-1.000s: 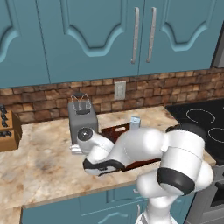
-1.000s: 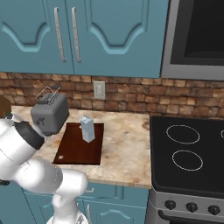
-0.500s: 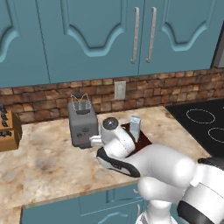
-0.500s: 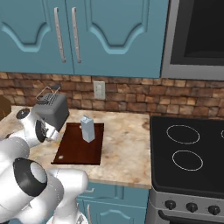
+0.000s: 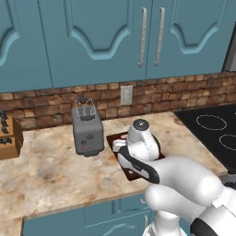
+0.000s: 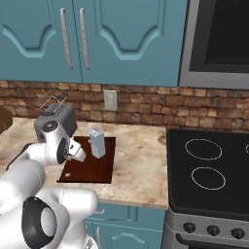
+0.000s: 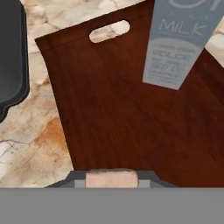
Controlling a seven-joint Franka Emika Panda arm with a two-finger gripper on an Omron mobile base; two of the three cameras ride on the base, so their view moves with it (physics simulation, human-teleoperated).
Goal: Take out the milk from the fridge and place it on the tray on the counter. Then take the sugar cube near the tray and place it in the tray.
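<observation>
Bottom centre of hand view: gripper (image 7: 111,180) jaws pinching the sugar cube (image 7: 111,177). The arm has swung in from lower left, now over the tray (image 7: 109,109). Upper right, the milk (image 7: 181,43) stands on it as before. Judgement: only release remains.

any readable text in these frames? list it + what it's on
"MILK": on the face of the milk carton, standing on the tray, seen in the hand view.
Smaller lines of print below "MILK" on the carton: too blurred to read.
Larger lettering above "MILK": cut off at the picture's edge, unreadable.
Nothing else carries legible text.
</observation>
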